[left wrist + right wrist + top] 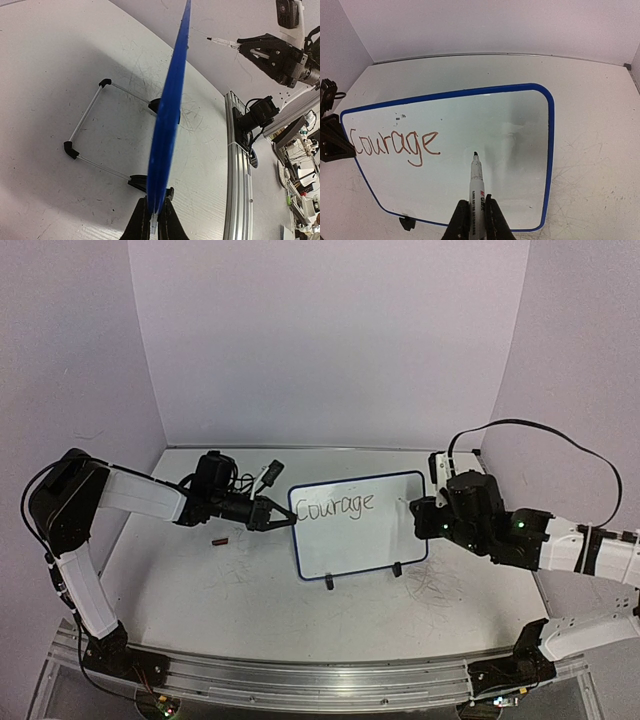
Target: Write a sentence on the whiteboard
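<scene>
The whiteboard (360, 525) stands on its two black feet mid-table, blue-framed, and also shows in the right wrist view (470, 160). The sentence (335, 506) reads only "Courage" on the upper left of the board (395, 145). My left gripper (283, 520) is shut on the board's left edge; the left wrist view shows the blue frame (167, 115) edge-on between the fingers. My right gripper (476, 220) is shut on a white marker (477, 187). Its tip points at the board's bare middle, right of and a little below the word; I cannot tell whether it touches.
A small brown marker cap (219, 540) lies on the table left of the board. The board's wire stand (95, 130) shows behind it. Purple walls enclose the table on three sides. An aluminium rail (300, 675) runs along the near edge.
</scene>
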Tool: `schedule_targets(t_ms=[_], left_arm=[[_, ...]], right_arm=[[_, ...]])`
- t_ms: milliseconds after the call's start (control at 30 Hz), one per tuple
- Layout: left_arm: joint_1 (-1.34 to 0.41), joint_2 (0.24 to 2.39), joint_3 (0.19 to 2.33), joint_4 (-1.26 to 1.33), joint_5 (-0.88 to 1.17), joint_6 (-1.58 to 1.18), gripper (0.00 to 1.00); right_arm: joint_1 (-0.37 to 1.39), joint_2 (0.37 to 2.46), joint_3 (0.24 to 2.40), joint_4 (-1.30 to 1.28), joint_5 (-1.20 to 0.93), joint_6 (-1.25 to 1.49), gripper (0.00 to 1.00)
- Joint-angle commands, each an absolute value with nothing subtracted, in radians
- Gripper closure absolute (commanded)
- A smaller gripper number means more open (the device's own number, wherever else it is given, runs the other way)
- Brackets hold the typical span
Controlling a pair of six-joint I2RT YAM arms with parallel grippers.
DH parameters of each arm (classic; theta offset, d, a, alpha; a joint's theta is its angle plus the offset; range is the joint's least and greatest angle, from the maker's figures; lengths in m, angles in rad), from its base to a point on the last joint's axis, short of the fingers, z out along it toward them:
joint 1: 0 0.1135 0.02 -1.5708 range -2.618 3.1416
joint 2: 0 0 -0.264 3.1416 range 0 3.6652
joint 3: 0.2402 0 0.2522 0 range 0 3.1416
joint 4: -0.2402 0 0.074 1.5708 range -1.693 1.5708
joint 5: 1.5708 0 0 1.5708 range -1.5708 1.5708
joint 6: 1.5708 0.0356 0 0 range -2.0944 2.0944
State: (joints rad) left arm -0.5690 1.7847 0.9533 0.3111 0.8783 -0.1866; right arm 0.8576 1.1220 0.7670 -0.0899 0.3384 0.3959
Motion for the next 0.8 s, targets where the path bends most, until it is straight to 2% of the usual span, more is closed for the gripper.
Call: schedule_targets(t_ms=[0, 767], left_arm=[[-0.574, 1.769, 0.976, 0.206, 0.853, -0.159, 1.0], [-0.589, 1.761, 0.995, 0.147, 0.836, -0.114, 1.0]], right_arm=[[0.851, 1.154, 0.799, -0.08, 0.316, 0.373, 1.0], [0.843, 1.251, 0.872, -0.008, 0.315, 0.322, 1.0]])
